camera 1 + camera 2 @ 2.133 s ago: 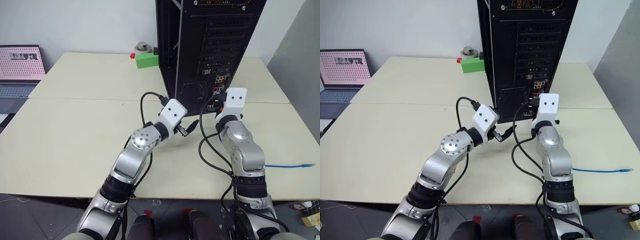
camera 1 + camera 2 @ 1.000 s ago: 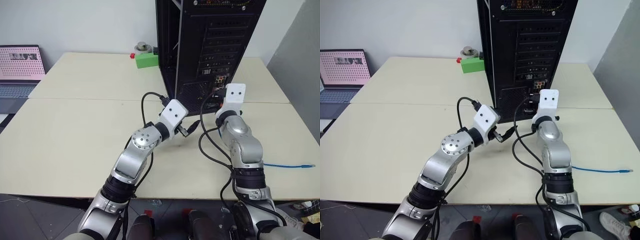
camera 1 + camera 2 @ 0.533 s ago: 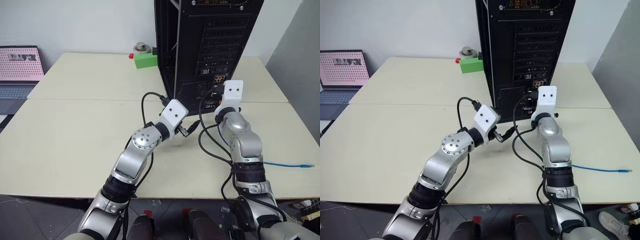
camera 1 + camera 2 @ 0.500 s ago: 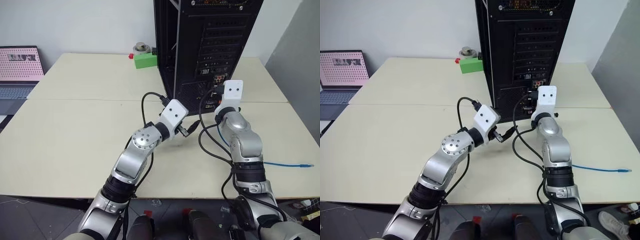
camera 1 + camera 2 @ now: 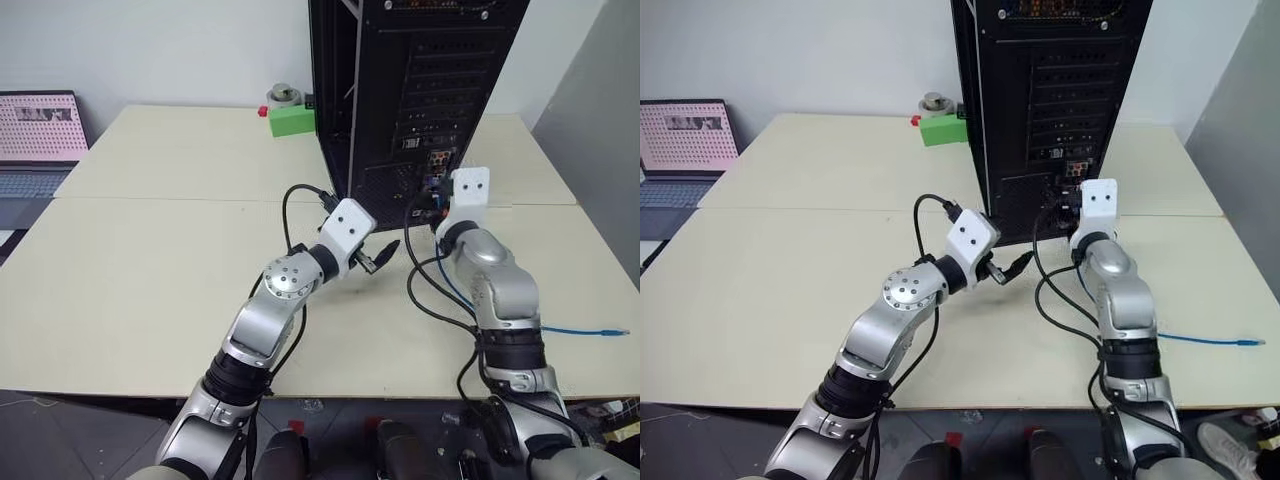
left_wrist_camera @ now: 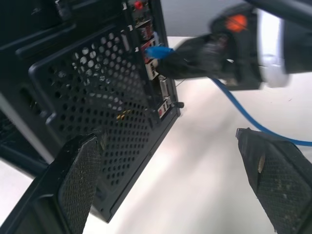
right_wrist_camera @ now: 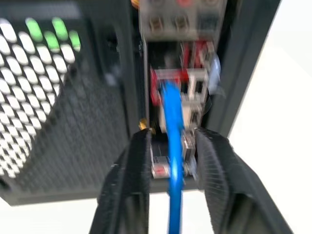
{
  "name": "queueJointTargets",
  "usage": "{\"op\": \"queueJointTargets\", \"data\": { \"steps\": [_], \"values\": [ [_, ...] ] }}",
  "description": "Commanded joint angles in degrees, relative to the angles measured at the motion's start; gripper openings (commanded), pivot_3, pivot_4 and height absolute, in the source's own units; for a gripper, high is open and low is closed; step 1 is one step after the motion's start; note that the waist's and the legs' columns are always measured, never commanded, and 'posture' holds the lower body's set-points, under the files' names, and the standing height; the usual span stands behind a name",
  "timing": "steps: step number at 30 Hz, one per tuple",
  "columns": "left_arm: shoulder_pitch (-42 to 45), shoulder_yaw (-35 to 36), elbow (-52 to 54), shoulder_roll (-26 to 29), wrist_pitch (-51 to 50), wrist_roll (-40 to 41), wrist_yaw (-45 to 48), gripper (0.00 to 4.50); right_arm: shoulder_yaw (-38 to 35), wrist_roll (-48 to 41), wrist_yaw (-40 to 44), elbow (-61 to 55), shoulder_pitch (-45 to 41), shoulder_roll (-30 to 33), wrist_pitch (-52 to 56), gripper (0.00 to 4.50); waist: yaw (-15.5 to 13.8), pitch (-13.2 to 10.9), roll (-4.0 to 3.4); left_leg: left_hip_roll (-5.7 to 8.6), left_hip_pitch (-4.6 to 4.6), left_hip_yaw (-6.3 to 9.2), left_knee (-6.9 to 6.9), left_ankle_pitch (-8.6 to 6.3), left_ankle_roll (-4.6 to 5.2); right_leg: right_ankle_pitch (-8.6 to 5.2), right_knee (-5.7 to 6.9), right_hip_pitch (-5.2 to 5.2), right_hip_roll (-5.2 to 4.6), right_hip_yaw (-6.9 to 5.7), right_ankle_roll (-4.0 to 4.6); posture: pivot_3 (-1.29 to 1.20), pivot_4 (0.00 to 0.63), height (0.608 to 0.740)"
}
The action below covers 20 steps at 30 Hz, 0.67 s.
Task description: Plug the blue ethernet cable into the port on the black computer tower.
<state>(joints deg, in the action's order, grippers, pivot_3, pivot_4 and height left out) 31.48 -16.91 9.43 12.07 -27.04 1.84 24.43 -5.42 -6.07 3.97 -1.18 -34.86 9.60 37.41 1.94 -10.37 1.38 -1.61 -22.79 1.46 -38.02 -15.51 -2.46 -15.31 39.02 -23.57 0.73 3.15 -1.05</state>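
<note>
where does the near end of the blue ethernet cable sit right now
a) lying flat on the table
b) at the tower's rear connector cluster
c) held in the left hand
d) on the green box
b: the blue ethernet cable runs between the right hand fingers into the connector cluster on the black computer tower.

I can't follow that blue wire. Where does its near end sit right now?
The blue ethernet cable ends at the connector cluster low on the black computer tower's rear, running between the right claw's fingers.

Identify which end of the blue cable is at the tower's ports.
The end between the right end effector's fingers, reaching the black computer tower's connector cluster. The blue ethernet cable's other end lies loose on the table's right edge.
</note>
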Motion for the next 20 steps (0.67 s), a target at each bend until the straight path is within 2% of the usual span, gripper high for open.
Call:
{"op": "queueJointTargets", "data": {
  "steps": [1, 5, 10, 15, 20],
  "values": [
    [0.21, 2.48, 1.36, 0.87, 1.03, 0.54, 0.65, 4.5, -0.22, -2.07, 3.87, -10.74, 2.91, 3.44, 3.17, 2.5, -0.1, -0.01, -0.02, -0.01, 0.0, -0.01, 0.0, 0.0, 0.0, 0.0, -0.01, -0.02, 0.0, 0.07, 0.0, 0.0, 0.15, 0.74],
    [-0.34, 5.41, 2.79, 3.25, -1.52, 2.27, 1.92, 4.5, -1.22, -5.91, 9.5, -18.49, 5.95, 7.56, 6.0, 3.3, -0.12, -0.01, -0.02, 0.02, -0.02, 0.0, 0.0, 0.0, 0.0, -0.01, 0.0, -0.03, -0.02, 0.25, -0.01, 0.0, 0.15, 0.74],
    [-1.09, 9.86, 5.15, 9.72, -5.44, 3.93, 4.83, 4.5, -5.01, -13.31, 19.29, -24.7, 9.96, 14.33, 6.17, 4.49, -0.05, -0.02, -0.02, 0.06, 0.02, -0.01, 0.0, 0.0, 0.0, -0.01, -0.01, -0.02, 0.11, 0.26, -0.03, 0.0, 0.15, 0.74],
    [-1.95, 15.48, 5.0, 16.73, -6.15, 6.52, 8.7, 4.5, -11.32, -19.06, 28.1, -26.32, 14.5, 22.16, 3.82, 4.49, -0.11, -0.02, -0.01, 0.05, 0.0, -0.02, 0.01, -0.01, 0.01, -0.02, -0.05, -0.02, 0.12, 0.24, -0.03, 0.0, 0.15, 0.74],
    [-2.78, 18.26, 4.29, 20.92, -4.58, 8.04, 11.97, 4.5, -15.32, -23.22, 32.98, -25.6, 16.25, 27.0, 3.27, 4.49, -0.13, -0.02, -0.01, 0.05, 0.03, -0.06, -0.01, -0.01, 0.01, -0.04, -0.05, 0.01, 0.09, 0.25, -0.06, 0.0, 0.15, 0.74]
  ]
}}
